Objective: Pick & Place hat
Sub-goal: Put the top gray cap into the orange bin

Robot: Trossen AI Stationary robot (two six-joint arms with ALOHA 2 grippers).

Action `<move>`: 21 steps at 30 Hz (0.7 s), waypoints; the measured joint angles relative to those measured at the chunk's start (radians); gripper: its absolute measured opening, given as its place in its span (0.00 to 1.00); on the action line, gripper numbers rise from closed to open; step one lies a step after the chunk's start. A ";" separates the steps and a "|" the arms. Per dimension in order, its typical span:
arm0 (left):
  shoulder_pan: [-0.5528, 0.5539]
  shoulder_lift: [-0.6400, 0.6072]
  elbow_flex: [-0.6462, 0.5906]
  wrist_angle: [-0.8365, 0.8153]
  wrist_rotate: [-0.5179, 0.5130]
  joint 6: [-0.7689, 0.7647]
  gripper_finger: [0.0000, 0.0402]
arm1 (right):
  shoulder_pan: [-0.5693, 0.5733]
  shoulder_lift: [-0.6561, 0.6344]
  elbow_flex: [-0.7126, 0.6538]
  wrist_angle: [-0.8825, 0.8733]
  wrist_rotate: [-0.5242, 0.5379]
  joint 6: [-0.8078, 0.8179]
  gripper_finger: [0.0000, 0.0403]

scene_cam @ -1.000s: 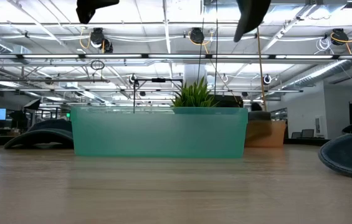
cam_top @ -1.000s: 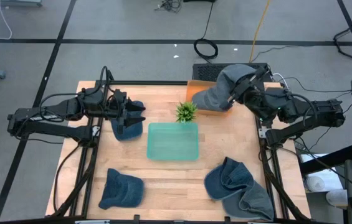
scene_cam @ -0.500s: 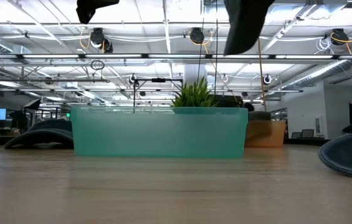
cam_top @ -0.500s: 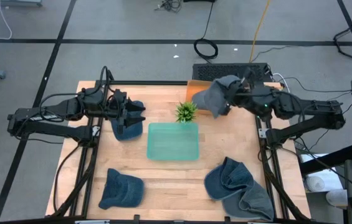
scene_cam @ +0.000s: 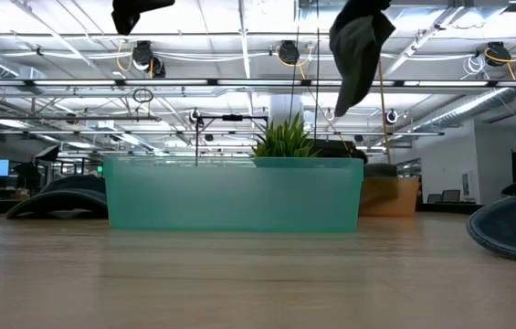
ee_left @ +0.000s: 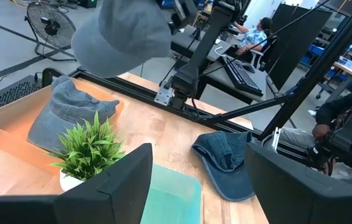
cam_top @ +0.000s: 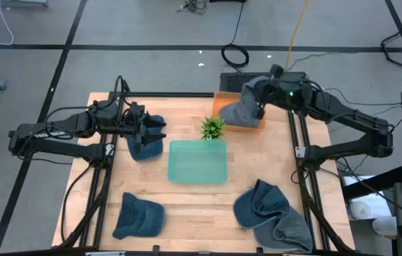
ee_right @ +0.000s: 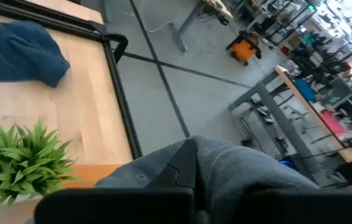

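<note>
The right gripper [cam_top: 261, 107] is clamped on a grey hat [cam_top: 247, 108], holding it in the air above the orange bin [cam_top: 222, 102], where another grey hat [ee_left: 70, 115] already lies. The release is probably what remains. The left gripper [cam_top: 159, 131] hovers, jaws apart and empty, over a blue hat [cam_top: 142, 147].

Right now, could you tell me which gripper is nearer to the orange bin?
Right. The right gripper holds a grey hat directly above the orange bin; the left gripper hovers across the table, beyond the plant.

A small green plant [cam_top: 213, 128] stands just behind the teal tray [cam_top: 198, 161].
</note>
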 joint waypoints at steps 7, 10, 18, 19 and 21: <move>0.008 0.000 0.000 0.001 -0.003 0.021 0.67 | -0.118 0.082 0.000 -0.042 -0.199 -0.003 0.00; 0.015 0.000 0.000 0.001 -0.003 0.020 0.66 | -0.153 0.135 0.000 -0.056 -0.253 -0.024 0.00; 0.023 0.000 0.000 0.001 -0.003 0.020 0.67 | -0.222 0.241 0.000 -0.013 -0.404 -0.050 0.00; 0.023 0.000 0.000 0.001 -0.003 0.020 0.67 | -0.229 0.251 0.000 -0.009 -0.416 -0.048 0.00; 0.023 0.000 0.000 0.001 -0.004 0.020 0.67 | -0.238 0.273 0.000 0.004 -0.432 -0.047 0.00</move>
